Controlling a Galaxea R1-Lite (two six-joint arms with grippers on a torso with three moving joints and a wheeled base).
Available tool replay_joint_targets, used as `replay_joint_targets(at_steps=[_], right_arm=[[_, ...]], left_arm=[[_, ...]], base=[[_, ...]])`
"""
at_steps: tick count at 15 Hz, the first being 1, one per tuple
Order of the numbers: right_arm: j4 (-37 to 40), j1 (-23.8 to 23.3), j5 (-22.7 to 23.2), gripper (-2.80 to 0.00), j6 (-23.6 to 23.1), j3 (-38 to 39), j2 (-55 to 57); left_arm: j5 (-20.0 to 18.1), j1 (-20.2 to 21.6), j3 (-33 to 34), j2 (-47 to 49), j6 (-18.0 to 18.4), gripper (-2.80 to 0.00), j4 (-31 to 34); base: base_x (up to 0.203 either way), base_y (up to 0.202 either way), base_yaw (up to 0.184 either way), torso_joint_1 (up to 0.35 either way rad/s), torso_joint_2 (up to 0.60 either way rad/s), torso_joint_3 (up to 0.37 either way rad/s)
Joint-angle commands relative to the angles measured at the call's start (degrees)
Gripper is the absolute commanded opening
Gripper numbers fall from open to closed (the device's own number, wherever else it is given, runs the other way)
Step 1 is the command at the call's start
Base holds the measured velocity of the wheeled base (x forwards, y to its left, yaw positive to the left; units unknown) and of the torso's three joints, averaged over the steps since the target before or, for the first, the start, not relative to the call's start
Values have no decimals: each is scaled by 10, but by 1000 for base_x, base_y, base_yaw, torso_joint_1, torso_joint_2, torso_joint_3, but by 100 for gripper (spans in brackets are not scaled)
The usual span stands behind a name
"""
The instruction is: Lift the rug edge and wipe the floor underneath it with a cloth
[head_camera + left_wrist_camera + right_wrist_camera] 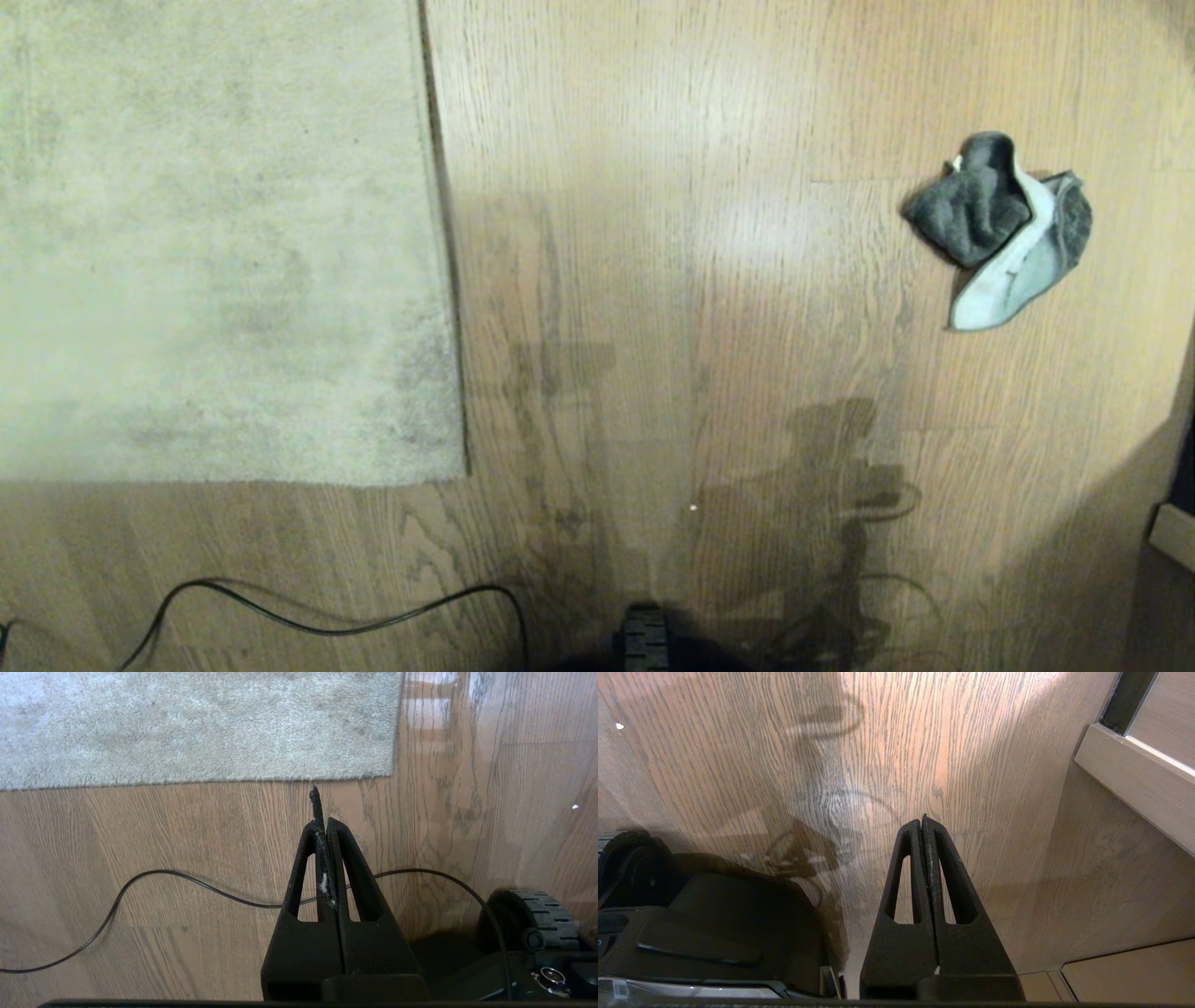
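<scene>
The pale grey-beige rug lies flat at the left of the head view, its rug edge running straight down to a corner. The cloth, crumpled dark grey with a paler side, rests on the floor at the right, well apart from the rug. Neither arm shows in the head view. In the left wrist view my left gripper is shut and empty above bare planks, a short way from the rug edge. My right gripper is shut and empty over the floor.
A thin black cable curls over the planks near my base and passes behind the left gripper as cable. My base's wheel sits beside it. A light wooden furniture edge stands to the right of the right gripper.
</scene>
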Motion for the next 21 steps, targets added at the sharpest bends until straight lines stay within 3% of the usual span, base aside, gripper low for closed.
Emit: replay_joint_targets(at_steps=[1,9,13,16,21], right_arm=[[0,0,0,-280,-1,0,2],[1,36,0,-280,1,0,1],[1,104,0,-280,18,0,-60],[0,102,-3,-280,38,0,-154],[0,101,-5,-280,52,0,-162]], left_arm=[[0,0,0,1,0,-280,0],[0,0,0,1,0,-280,0],[0,0,0,1,0,-280,0],[0,0,0,1,1,-280,0],[0,0,0,1,0,-280,0]], base=[[0,0,0,0,0,0],[0,0,0,0,0,0],[0,0,0,0,0,0],[0,0,0,0,0,0],[0,0,0,0,0,0]])
